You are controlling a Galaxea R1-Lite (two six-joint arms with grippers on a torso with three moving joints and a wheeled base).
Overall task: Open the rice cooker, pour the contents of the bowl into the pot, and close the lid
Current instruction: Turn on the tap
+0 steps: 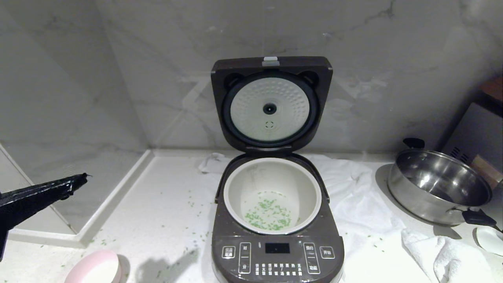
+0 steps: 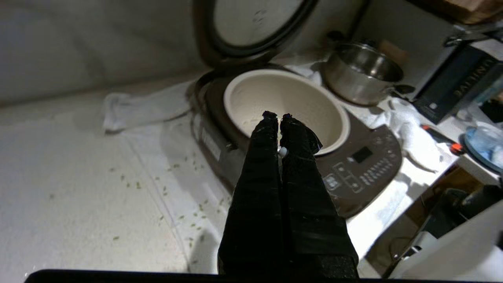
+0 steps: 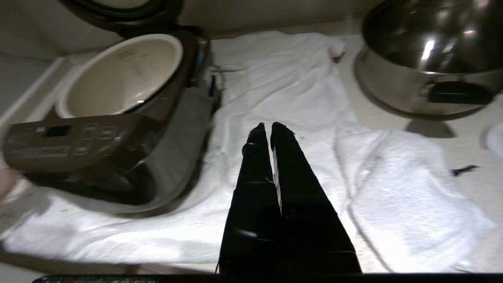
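Observation:
The dark brown rice cooker [image 1: 277, 251] stands in the middle of the counter with its lid [image 1: 271, 104] raised upright, dimpled pale plate facing me. Green grain-like bits [image 1: 269, 215] lie on the bottom of the cream-white pot [image 1: 271, 184]. The pink bowl [image 1: 96, 269] sits at the front left of the counter, its white inside showing no grains. My left gripper [image 1: 83, 177] hangs at the left, well away from the cooker, shut with nothing in it [image 2: 277, 116]. My right gripper [image 3: 266, 125] is shut and empty over the white towel, out of the head view.
A steel pan [image 1: 438, 186] with black handles stands at the right on the counter. A white towel [image 1: 353, 196] lies under and to the right of the cooker. Green bits are scattered on the counter [image 1: 169, 212] to the left. A raised ledge [image 1: 118, 192] borders the left side.

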